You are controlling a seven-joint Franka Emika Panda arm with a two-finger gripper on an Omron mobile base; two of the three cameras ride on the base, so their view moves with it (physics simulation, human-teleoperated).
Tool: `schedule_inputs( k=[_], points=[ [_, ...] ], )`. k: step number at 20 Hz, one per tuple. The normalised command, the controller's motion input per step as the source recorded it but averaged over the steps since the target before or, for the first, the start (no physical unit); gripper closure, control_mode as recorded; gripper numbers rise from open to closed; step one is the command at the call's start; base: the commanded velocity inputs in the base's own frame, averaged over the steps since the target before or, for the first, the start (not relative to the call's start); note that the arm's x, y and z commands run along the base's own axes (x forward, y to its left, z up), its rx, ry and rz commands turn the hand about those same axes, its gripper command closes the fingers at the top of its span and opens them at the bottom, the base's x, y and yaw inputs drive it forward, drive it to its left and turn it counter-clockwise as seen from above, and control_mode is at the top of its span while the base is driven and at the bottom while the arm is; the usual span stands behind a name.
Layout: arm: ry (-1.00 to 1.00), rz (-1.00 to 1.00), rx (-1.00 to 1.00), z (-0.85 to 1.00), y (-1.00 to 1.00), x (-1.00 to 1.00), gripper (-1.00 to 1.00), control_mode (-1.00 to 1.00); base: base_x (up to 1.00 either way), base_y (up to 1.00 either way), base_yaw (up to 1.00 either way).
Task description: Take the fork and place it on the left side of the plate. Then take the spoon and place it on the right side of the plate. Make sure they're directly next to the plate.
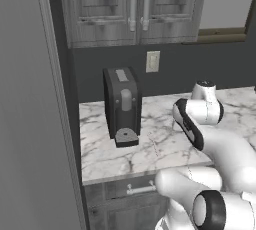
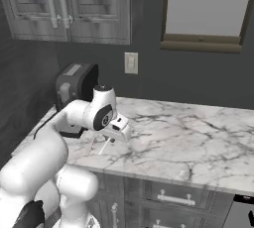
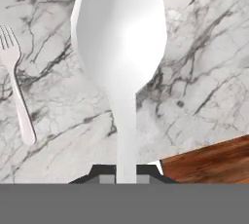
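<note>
spoon (image 3: pixel 121 47): handle clamped in gripper (image 3: pixel 125 174), bowl pointing away from the hand
fork (image 3: pixel 14 82): flat on marble counter (image 3: pixel 204 62), roughly parallel

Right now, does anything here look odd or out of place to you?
One thing: the gripper is shut on the spoon, held above the marble counter, while the fork lies alone on the marble. The task asks for the fork first. Nothing looks spilled or damaged.

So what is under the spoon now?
Marble counter lies below the spoon, held in the gripper. The fork lies beside it. The counter directly beneath the bowl is hidden.
</note>
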Motion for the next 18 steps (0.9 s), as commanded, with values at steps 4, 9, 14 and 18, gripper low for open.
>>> schedule_inputs(
  k=[4, 9, 14, 18],
  points=[
    [0.00, -0.07, 0.00, 0.87, -0.02, -0.59, 1.00, -1.00, 0.00, 0.00, 0.00],
    [0.00, -0.05, 0.00, 0.80, 0.00, -0.52, 1.00, -1.00, 0.00, 0.00, 0.00],
    [0.00, -0.09, 0.00, 0.83, -0.02, -0.44, 1.00, -1.00, 0.00, 0.00, 0.00],
    [0.00, -0.10, 0.00, 0.76, 0.00, -0.44, 1.00, -1.00, 0.00, 0.00, 0.00]
  ],
)
